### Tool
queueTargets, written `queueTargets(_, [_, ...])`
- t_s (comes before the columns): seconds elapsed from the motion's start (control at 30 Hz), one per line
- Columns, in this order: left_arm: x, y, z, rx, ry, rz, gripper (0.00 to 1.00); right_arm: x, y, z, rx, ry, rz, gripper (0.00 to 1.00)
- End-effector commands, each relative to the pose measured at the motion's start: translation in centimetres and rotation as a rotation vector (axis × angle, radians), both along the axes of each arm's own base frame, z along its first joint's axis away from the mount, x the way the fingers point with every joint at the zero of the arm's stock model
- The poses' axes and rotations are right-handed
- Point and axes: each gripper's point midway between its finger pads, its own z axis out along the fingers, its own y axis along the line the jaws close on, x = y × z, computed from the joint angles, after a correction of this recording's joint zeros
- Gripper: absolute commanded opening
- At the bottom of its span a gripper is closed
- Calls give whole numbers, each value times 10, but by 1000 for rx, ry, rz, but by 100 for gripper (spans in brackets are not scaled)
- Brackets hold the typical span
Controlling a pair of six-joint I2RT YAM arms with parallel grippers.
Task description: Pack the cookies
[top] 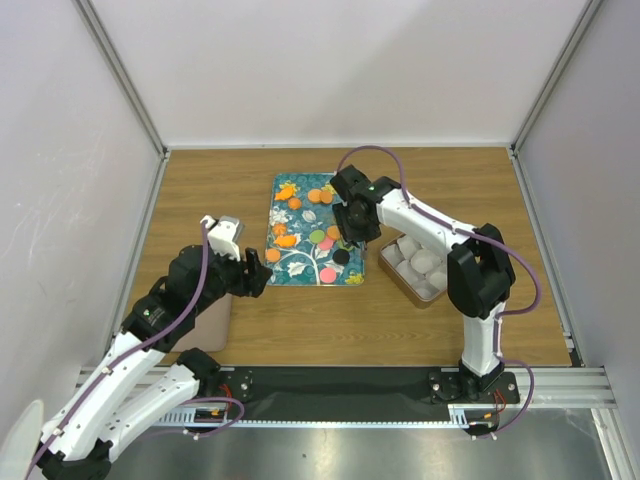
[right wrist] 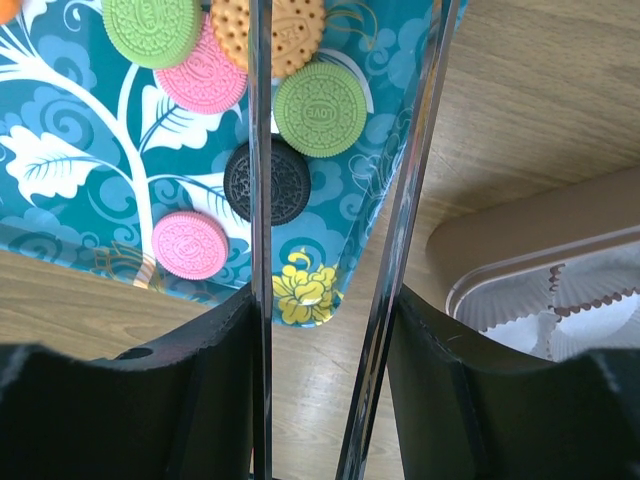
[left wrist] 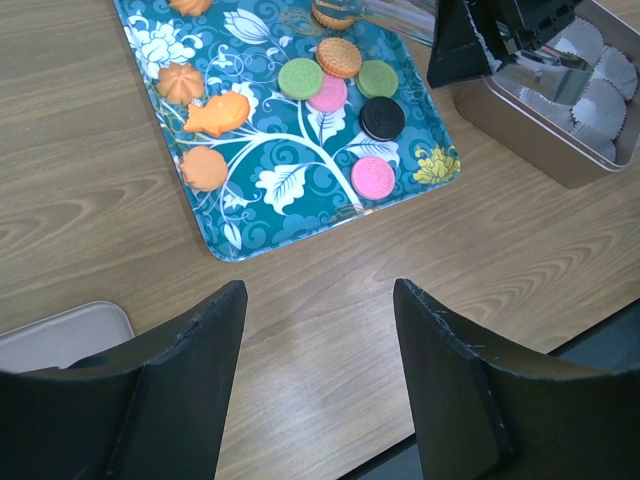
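Cookies [left wrist: 340,85]: lying on the teal tray [left wrist: 275,190], clustered toward its right edge. Right gripper [right wrist: 335,180]: hovering over them, metal tongs standing apart, gripping nothing. Left gripper [left wrist: 320,375]: hanging above bare table [left wrist: 100,220], jaws spread wide. Box [left wrist: 545,140]: sitting beside the tray.

The tray [left wrist: 250,215] is teal, printed with white leaves and branches, and a small yellow flower at one corner. On it lie cookies [left wrist: 340,85]: two green, two pink, one black [right wrist: 268,181], and several tan-orange biscuits [left wrist: 340,57]. The table [left wrist: 90,200] is brown wood grain. The box [left wrist: 530,135] beside the tray looks dull tan, holding white pleated paper cups [left wrist: 600,100]. The arms are white and black with purple cables.
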Motion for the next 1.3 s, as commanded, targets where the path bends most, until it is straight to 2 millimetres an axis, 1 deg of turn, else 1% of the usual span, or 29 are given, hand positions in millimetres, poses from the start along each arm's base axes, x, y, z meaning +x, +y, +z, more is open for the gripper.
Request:
queueTargets(0.0, [1, -4, 7, -7, -37, -29, 66, 8, 7, 10, -9, -29, 15, 52])
queueTargets(0.03, [0, -5, 7, -8, -38, -30, 66, 9, 8, 11, -8, -30, 16, 52])
queueTargets(0.1, [1, -4, 8, -10, -42, -27, 67, 8, 7, 6, -24, -20, 14, 52])
queueTargets(0.2, [0, -4, 8, -13, -44, -29, 67, 10, 2, 2, -52, -18, 3, 52])
queueTargets(0.3, [0, -4, 8, -10, -42, -29, 67, 10, 1, 0, -57, -17, -2, 52])
queueTargets(0.5, [0, -4, 8, -10, -42, -27, 67, 8, 9, -2, -27, 6, 20, 52])
queueTargets(0.7, [0, -3, 7, -8, -40, -22, 67, 9, 7, -8, -31, 23, 18, 51])
queueTargets(0.77, [1, -3, 8, -9, -42, -22, 67, 8, 7, -8, -21, 30, 18, 49])
queueTargets(0.9, [1, -3, 7, -8, -40, -20, 67, 10, 7, -7, -11, 30, 15, 38])
queueTargets(1.03, [1, -3, 7, -7, -41, -19, 67, 10, 8, 3, 8, 20, 18, 31])
queueTargets(1.17, [1, -2, 6, -3, -37, -14, 67, 15, 5, 23, 11, -22, 6, 29])
queueTargets(1.23, [2, -2, 6, -4, -38, -14, 67, 18, 4, 35, 20, -47, -3, 28])
queueTargets(1.27, [1, -2, 6, -3, -38, -13, 68, 18, 1, 44, 32, -64, -13, 28])
